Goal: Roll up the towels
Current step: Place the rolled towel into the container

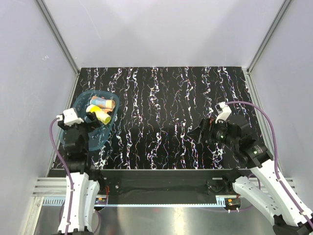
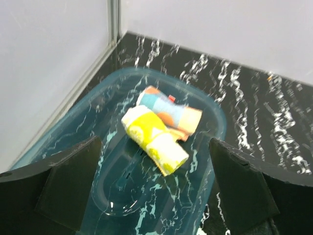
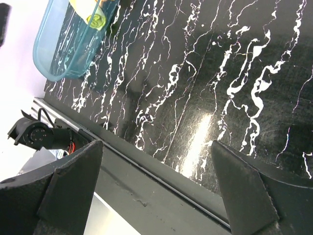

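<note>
Translucent teal tray (image 1: 101, 134) near left edge of black marbled table (image 1: 171, 122).

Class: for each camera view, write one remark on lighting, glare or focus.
Top external: soft, even light over the marbled table. Left wrist: the yellow towel is fairly clear, the near fingers blurred. Right wrist: a bright glare patch on the glossy table, and the view is tilted.

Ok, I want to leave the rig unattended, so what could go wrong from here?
The yellow towel rests against the orange-pink towel in the tray, nothing holding either, so a roll might loosen. The open left gripper hangs over the tray; withdrawing carelessly could clip its rim and jostle both rolls.
</note>
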`<act>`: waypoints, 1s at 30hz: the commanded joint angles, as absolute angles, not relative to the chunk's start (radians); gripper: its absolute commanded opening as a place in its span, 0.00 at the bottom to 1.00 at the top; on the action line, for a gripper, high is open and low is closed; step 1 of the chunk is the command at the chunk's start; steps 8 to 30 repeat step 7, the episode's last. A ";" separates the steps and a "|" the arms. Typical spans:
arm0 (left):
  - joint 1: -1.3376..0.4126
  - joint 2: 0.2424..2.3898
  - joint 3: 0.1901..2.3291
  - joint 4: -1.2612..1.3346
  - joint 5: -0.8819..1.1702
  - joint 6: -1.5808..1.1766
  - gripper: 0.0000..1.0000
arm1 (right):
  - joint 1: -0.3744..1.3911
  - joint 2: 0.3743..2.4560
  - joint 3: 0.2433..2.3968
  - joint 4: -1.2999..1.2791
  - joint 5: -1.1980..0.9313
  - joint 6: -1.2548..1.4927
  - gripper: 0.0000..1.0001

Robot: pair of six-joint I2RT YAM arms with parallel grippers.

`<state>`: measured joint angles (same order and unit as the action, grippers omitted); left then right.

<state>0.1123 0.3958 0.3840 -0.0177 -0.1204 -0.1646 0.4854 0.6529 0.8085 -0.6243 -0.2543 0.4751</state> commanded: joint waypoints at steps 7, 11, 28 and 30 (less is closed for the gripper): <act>-0.161 0.626 0.353 0.208 -0.518 -0.094 0.99 | 0.492 0.658 0.787 -0.549 -0.294 0.502 1.00; -0.161 0.626 0.353 0.208 -0.518 -0.094 0.99 | 0.492 0.658 0.787 -0.549 -0.294 0.502 1.00; -0.161 0.626 0.353 0.208 -0.518 -0.094 0.99 | 0.492 0.658 0.787 -0.549 -0.294 0.502 1.00; -0.161 0.626 0.353 0.208 -0.518 -0.094 0.99 | 0.492 0.658 0.787 -0.549 -0.294 0.502 1.00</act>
